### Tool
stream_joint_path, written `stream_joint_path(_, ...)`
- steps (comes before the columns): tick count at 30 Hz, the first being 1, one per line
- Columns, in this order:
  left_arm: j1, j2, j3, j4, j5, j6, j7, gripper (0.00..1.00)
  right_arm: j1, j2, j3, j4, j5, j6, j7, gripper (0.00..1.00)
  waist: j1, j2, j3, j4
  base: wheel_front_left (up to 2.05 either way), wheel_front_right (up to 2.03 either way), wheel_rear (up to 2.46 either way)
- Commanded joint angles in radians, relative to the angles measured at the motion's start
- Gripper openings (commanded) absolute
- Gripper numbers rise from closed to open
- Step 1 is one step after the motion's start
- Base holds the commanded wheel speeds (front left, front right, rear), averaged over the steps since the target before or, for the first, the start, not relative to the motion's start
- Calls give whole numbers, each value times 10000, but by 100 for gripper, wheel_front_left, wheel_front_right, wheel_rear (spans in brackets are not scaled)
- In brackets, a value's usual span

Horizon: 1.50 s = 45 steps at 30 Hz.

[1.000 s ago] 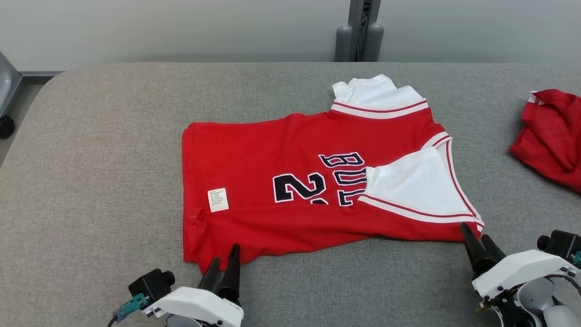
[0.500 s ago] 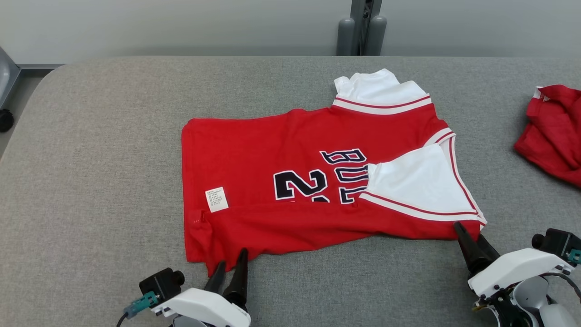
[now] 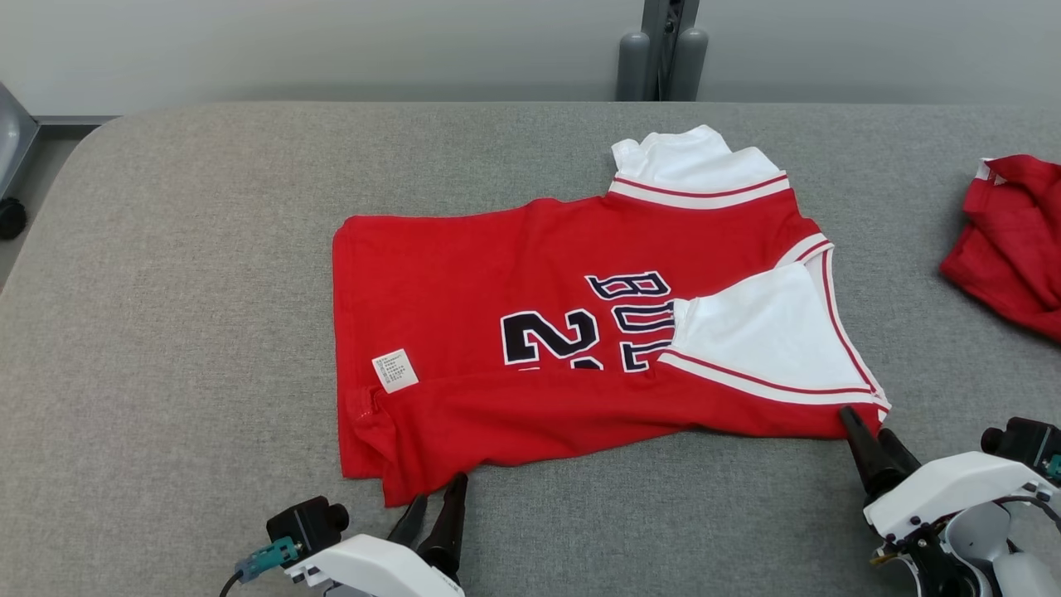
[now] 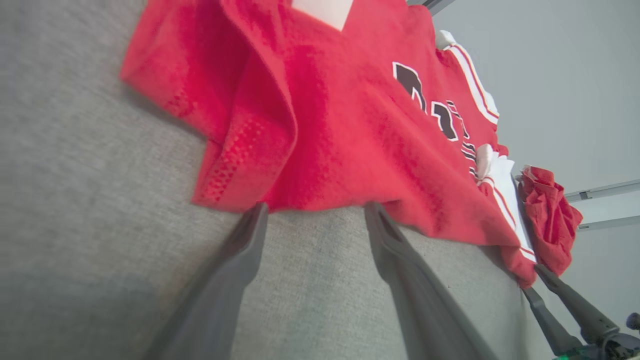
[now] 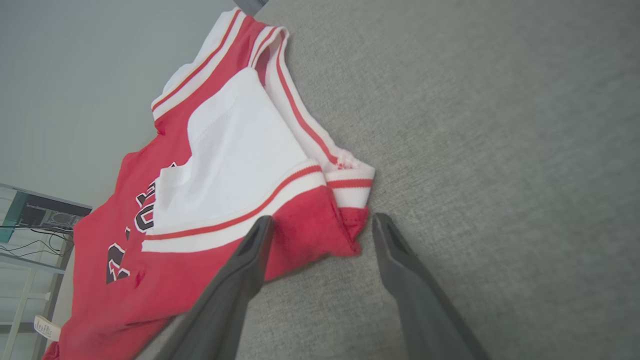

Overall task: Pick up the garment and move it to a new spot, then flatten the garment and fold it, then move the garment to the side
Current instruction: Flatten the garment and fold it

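The garment (image 3: 497,282) is a red jersey with white sleeves and dark lettering, lying sideways on the grey table (image 3: 182,290) with its front edge folded over. My left gripper (image 3: 439,491) stands open at the garment's near-left hem; in the left wrist view the hem (image 4: 300,190) sits just beyond the left gripper (image 4: 316,207) fingertips. Open too, my right gripper (image 3: 866,423) is at the near-right corner. In the right wrist view that red and white striped corner (image 5: 345,200) lies between the tips of the right gripper (image 5: 322,220).
A second crumpled red cloth (image 3: 1011,240) lies at the table's right edge, also seen as the red cloth (image 4: 547,220) in the left wrist view. A grey post (image 3: 663,50) stands behind the table. Bare table stretches to the left and in front.
The camera tipped slightly at first. My left gripper has slid right along the near hem and drawn back a little. The right gripper stays at the corner, both open throughout.
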Motion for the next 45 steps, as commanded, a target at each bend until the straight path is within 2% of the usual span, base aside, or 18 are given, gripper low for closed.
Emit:
stream_joint_path(1, 86, 200, 11, 170, 92, 218, 1, 100, -62, -50, 14, 60, 93, 6, 39, 100, 0, 0, 9, 1, 0, 0, 0)
stream_joint_path(8, -196, 399, 197, 473, 403, 611, -387, 100, -217, -45, 165, 340, 365, 5, -31, 100, 0, 0, 67, 34, 0, 0, 0)
stream_joint_path(14, -899, 671, 38, 1111, 1260, 857, -1111, 100, -507, -30, 440, 661, 707, 5, -155, 100, 0, 0, 176, 47, 0, 0, 0)
stream_joint_path(20, -1348, 869, -289, 1636, 1983, 1004, -1378, 100, -721, -22, 678, 892, 917, 5, -219, 100, 0, 0, 270, 75, 0, 0, 0)
stream_joint_path(28, -1735, 831, -506, 2343, 2590, 1126, -1651, 100, -902, -7, 851, 1266, 1049, 2, -402, 100, 0, 0, 366, 151, 0, 0, 0)
stream_joint_path(35, -2121, 985, -581, 3010, 3326, 1580, -1800, 100, -1076, -5, 961, 1494, 1081, 0, -497, 100, 0, 0, 401, 119, 0, 0, 0)
stream_joint_path(39, -2176, 891, -504, 3293, 3414, 1509, -1801, 100, -1125, -5, 1026, 1520, 1101, 0, -541, 100, 0, 0, 436, 83, 0, 0, 0)
stream_joint_path(42, -2207, 662, -540, 3431, 3145, 978, -1740, 100, -1134, 1, 1062, 1525, 1100, 0, -565, 100, 0, 0, 456, 56, 0, 0, 0)
stream_joint_path(43, -2192, 582, -562, 3469, 3042, 788, -1664, 84, -1141, 4, 1062, 1536, 1090, 0, -562, 100, 0, 0, 456, 50, 0, 0, 0)
stream_joint_path(44, -2187, 524, -606, 3517, 2982, 637, -1590, 40, -1154, 4, 1058, 1541, 1082, 1, -548, 100, 0, 0, 456, 44, 0, 0, 0)
stream_joint_path(45, -2185, 483, -675, 3569, 2964, 500, -1547, 0, -1158, 6, 1045, 1548, 1073, 1, -552, 100, 0, 0, 454, 39, 0, 0, 0)
